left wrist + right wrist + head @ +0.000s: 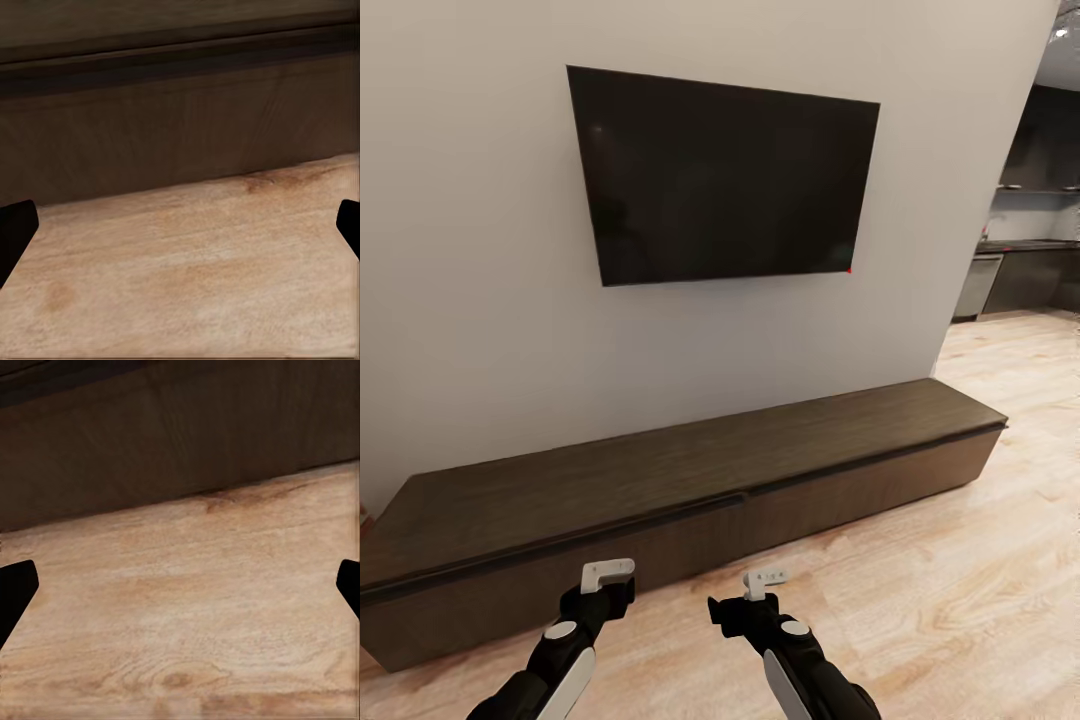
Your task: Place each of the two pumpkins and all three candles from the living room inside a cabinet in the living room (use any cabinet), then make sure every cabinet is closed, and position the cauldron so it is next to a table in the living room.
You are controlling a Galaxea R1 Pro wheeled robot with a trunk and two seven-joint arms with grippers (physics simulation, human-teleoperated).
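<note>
Against the grey wall ahead of me runs one cabinet, a long, low dark-brown unit sitting on the pale wood floor, with one black wall-mounted television above it. Its top is bare, and along the front I count what looks like one drawer standing slightly proud on the left half, though the seam is too faint to be sure. Far off at the right edge I see a dark kitchen counter.

My two arms reach forward low, side by side, forearms angled up toward the cabinet front. The left gripper hangs just over the floor close to the cabinet's base; its fingertips sit wide at the frame edges, spread apart with nothing between them. The right gripper is likewise spread wide and empty above the floorboards, a little farther from the cabinet base.
</note>
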